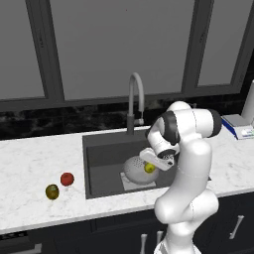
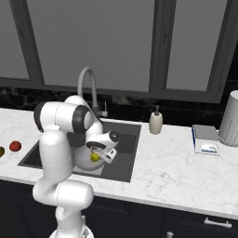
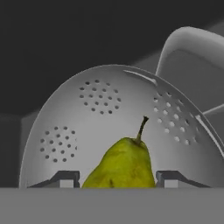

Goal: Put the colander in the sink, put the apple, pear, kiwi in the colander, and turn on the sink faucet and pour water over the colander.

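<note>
In the hand view the pear [image 3: 124, 166] is cut off below by the picture's lower band, so its base and whatever it rests on or hangs from cannot be seen, and whether the fingertips [image 3: 65, 178] press its sides cannot be told. The colander [image 3: 109, 113] runs out past the right edge there. In the left base view the arm covers the right part of the colander and of the sink [image 1: 101, 163]. In the right base view the kiwi [image 2: 1, 151] is clipped by the left edge, and the arm hides the left of the basin. The kettle-like vessel [image 2: 230, 118] is cut by the right edge.
</note>
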### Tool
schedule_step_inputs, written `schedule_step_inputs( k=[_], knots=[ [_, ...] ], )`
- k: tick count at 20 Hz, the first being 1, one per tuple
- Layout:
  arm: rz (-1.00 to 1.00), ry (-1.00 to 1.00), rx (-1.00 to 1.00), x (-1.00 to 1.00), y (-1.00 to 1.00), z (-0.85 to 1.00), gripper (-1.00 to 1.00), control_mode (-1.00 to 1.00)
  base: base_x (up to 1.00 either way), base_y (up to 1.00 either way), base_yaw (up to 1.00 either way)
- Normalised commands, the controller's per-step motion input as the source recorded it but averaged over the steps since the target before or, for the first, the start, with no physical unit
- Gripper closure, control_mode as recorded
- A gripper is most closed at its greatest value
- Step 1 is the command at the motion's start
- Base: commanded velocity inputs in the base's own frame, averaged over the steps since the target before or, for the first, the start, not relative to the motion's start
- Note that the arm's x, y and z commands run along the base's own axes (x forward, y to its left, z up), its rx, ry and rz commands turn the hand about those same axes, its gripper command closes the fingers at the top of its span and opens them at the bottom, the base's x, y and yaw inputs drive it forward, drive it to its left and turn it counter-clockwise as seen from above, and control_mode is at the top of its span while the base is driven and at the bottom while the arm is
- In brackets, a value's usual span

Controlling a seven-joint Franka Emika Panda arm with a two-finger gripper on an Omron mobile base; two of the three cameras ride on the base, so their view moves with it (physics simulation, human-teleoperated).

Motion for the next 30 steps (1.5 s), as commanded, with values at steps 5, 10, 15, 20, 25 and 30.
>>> schedule_step_inputs(
  k=[5,10,15,20,25,30],
  knots=[
    [0.0,0.0,0.0,0.05,0.0,-0.08,-1.0,-1.0,0.0,0.0,0.0],
    [0.0,0.0,0.0,0.0,0.0,0.0,-1.0,-1.0,0.0,0.0,0.0],
    [0.0,0.0,0.01,-0.04,0.0,0.01,-1.0,-1.0,0.0,0.0,0.0],
    [0.0,-0.02,0.08,-0.22,0.0,0.39,-1.0,-1.0,0.0,0.0,0.0],
    [0.0,-0.04,0.19,-0.33,0.0,0.83,-1.0,-1.0,0.0,0.0,0.0],
    [-0.01,-0.01,0.16,-0.44,0.0,0.99,-1.0,-1.0,0.0,0.0,0.0]
  ],
)
